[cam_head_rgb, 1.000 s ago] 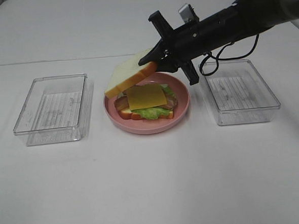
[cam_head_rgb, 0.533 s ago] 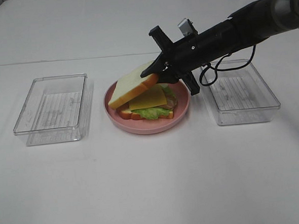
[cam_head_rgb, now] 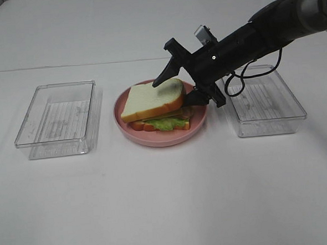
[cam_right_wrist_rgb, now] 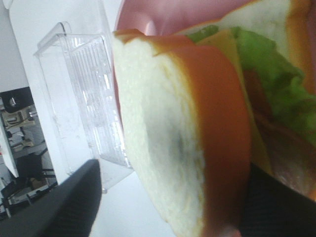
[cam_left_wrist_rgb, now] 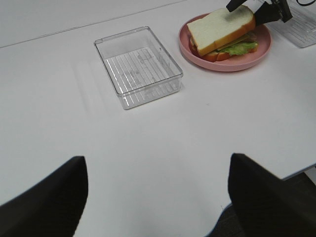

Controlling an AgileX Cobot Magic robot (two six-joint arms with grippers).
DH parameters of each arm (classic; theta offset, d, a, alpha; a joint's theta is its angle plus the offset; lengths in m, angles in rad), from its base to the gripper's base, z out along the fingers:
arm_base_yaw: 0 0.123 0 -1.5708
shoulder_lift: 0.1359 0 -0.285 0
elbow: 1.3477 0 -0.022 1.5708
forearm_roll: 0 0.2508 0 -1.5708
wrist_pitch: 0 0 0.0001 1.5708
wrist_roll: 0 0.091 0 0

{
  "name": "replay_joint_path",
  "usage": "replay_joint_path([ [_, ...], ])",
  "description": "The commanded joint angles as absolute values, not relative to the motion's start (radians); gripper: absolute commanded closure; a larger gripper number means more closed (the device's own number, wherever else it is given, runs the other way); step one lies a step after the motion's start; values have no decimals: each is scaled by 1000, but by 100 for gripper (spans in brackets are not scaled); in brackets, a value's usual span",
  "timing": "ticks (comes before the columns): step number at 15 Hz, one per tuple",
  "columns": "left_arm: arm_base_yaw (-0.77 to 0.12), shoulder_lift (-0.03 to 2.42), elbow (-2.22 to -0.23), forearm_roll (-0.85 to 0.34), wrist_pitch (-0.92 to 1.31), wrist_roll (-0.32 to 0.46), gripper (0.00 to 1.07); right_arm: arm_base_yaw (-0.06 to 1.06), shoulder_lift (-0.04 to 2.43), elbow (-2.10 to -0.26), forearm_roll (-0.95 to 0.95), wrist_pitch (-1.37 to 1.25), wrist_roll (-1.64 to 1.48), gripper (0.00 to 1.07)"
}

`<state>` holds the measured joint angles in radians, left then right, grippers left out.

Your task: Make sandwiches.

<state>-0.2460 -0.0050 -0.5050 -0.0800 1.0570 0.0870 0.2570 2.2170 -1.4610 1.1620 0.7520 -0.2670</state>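
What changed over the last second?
The right gripper lowered the top bread slice onto the sandwich and opened, letting it go. The plate, both clear boxes and the left gripper stayed put.

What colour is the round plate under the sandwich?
Pink. The round plate shows best in the exterior high view, its rim clear around the stacked sandwich.

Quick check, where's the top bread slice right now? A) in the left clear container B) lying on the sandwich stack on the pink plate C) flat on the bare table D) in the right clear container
B: the top bread slice lies on the lettuce and fillings on the pink plate, with the right gripper spread open around its far edge.
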Motion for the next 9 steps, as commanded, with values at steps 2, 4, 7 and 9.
replay_joint_path([
  [2,-244,-28,-500,-82,1047,87,32,257,2159,-1461,999,755,-239,30],
  [4,-244,-28,-500,-82,1047,87,32,256,2134,-1461,880,756,-154,30],
  [7,-244,-28,-500,-82,1047,87,32,256,2039,-1461,576,807,-41,30],
  [9,-244,-28,-500,-82,1047,87,32,256,1983,-1461,510,845,-41,30],
])
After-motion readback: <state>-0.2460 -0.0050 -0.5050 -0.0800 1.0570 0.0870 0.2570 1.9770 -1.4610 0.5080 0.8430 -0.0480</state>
